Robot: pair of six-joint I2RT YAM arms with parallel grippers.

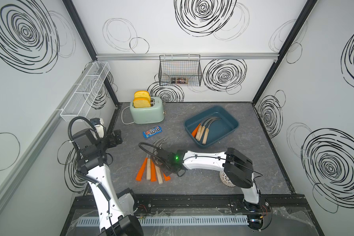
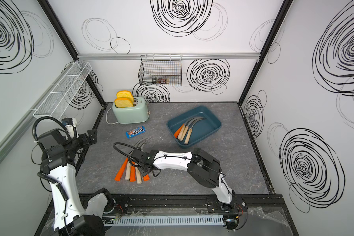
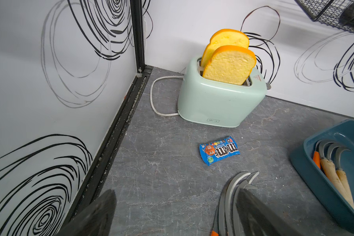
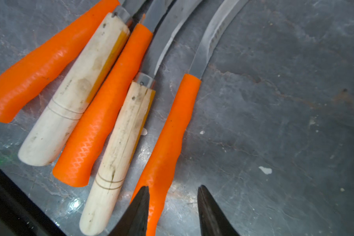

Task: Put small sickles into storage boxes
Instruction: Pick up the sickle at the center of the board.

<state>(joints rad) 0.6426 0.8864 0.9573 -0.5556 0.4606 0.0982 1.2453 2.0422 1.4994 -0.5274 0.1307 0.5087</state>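
**Right wrist view.** The right claw has its jaws partly apart and straddles the butt end of an orange-handled sickle. One fingertip touches the handle. A clear gap separates the handle from the opposite fingertip, so nothing is clamped. Four further loose sickles lie just beside it on the table. Their handles are side by side, alternating wood and orange.

**Left wrist view.** The left claw has its jaws wide apart with nothing between them, and it hangs above bare table near the side wall. Ahead of it stand a toaster and a candy packet. One corner of the storage box shows at the frame edge, with the stored sickles inside.

**Top views.** In both top views the storage box holds four sickles lying flat, one with an orange handle and three with wooden ones. Five lie fanned on the table, well apart from the box. In a top view the right claw sits over their handle ends, and the left claw is well apart at the table's edge.

**Assessment.** Four of nine are stowed and five are outstanding. The step in hand appears to be the grasp of the fifth, not yet closed.
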